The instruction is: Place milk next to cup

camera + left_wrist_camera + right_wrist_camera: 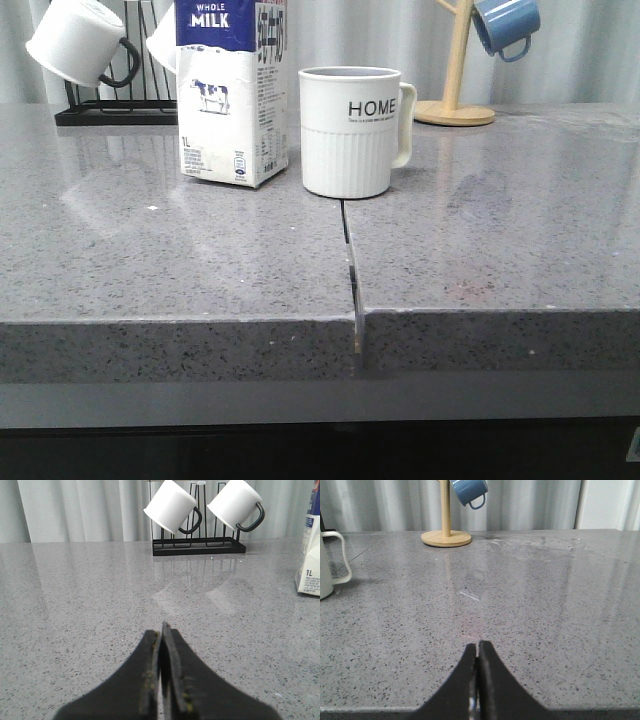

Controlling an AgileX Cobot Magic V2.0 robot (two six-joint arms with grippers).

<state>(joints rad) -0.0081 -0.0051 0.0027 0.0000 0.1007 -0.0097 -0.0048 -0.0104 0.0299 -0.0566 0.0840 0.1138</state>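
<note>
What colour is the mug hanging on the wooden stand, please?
Blue; the mug on the wooden stand shows best in the front view.

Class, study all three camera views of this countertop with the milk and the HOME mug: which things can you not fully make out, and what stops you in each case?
- Milk carton: front view, top cut off by the frame edge; left wrist view shows only a sliver.
- HOME cup: small print under the lettering too tiny to read; right wrist view shows only its handle side.
- Blue mug: top cropped.
- Both arms: absent from front view.
</note>
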